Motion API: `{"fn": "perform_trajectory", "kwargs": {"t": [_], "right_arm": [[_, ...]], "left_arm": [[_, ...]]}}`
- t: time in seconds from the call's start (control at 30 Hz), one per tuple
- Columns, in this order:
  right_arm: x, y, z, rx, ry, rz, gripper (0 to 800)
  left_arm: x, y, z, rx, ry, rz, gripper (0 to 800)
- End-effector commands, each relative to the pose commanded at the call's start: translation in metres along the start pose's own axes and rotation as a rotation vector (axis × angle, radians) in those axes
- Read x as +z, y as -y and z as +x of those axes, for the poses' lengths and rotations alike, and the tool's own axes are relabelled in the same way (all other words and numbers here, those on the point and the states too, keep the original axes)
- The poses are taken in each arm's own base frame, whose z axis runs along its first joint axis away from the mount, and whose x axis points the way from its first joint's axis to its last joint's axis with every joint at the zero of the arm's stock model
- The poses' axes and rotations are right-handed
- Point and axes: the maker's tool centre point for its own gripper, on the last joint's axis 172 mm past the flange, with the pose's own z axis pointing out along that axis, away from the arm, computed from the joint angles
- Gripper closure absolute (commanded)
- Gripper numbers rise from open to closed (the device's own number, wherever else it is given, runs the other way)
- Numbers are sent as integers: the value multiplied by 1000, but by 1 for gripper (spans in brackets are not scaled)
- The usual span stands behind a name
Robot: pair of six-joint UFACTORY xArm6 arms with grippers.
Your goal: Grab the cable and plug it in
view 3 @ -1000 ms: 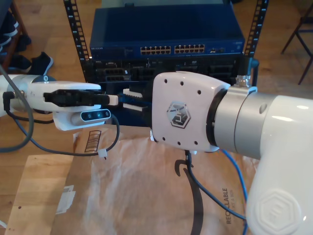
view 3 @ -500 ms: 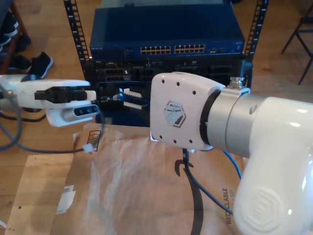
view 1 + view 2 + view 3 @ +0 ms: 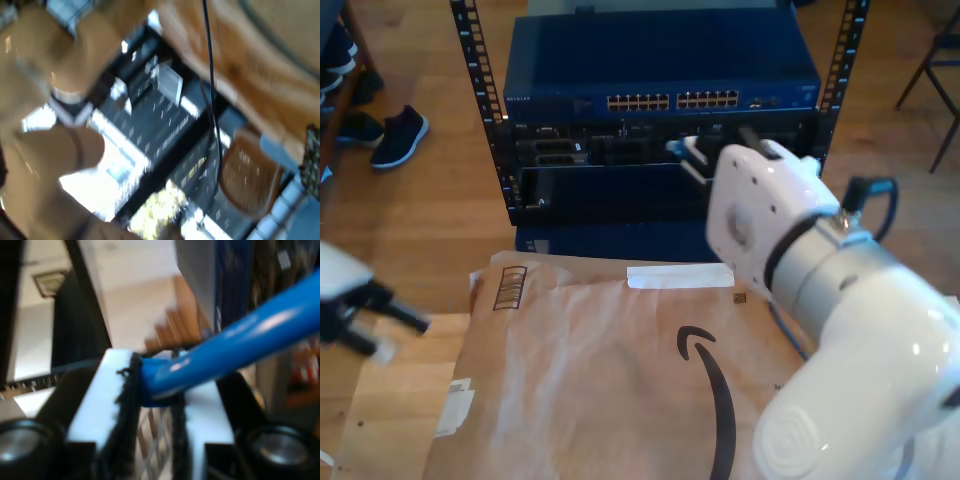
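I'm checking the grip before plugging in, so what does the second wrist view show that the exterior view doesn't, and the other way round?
Second wrist view: the blue cable pinched between my second gripper's black pads. Exterior view: the switch's port rows, the rack, the cardboard, and another arm at that view's left. Both: my second gripper up at the rack front.

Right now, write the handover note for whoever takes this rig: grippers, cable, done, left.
My second gripper: shut on the cable, held up at the front of the rack equipment.
My first gripper: open.
It sits at the exterior view's left edge, holding nothing.
Done: cable grabbed and carried to the rack.
Left: whether the plug is seated is hidden, so check it, finish the insertion if needed, then release.
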Motion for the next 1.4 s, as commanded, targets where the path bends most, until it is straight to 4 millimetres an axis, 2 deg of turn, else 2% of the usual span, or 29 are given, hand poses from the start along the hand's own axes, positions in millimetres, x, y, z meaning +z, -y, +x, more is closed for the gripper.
{"fn": "perform_trajectory", "kwargs": {"t": [0.07,0.13,0.23,0.3,0.37,0.5,0.6,0.67,0.77,0.97,1.17,1.4], "right_arm": [[-3,-9,28,-66,-117,16,788],[-9,-14,46,-140,-209,37,789],[-15,-18,47,-206,-259,81,791],[-17,-24,54,-208,-287,70,791],[-20,-29,65,-189,-325,48,790],[-19,-31,66,-185,-333,43,790],[-18,-36,66,-191,-334,34,791],[-18,-37,66,-193,-334,31,791],[-18,-37,66,-194,-334,30,791],[-16,-44,66,-205,-337,17,791],[-15,-53,67,-213,-344,-2,792],[-12,-62,66,-226,-344,-19,792]], "left_arm": [[-6,9,27,13,-48,-9,3],[-12,21,54,15,-89,-21,3],[-7,43,81,101,-56,-51,3],[1,58,98,171,-18,-87,3],[7,73,126,186,-41,-132,2],[39,101,196,178,-148,-148,3],[61,102,235,183,-164,-215,2],[83,104,259,183,-157,-229,2],[107,103,287,186,-158,-277,2],[130,86,307,202,-216,-325,3],[136,85,313,182,-223,-367,2],[134,83,318,289,-256,-380,2]]}}
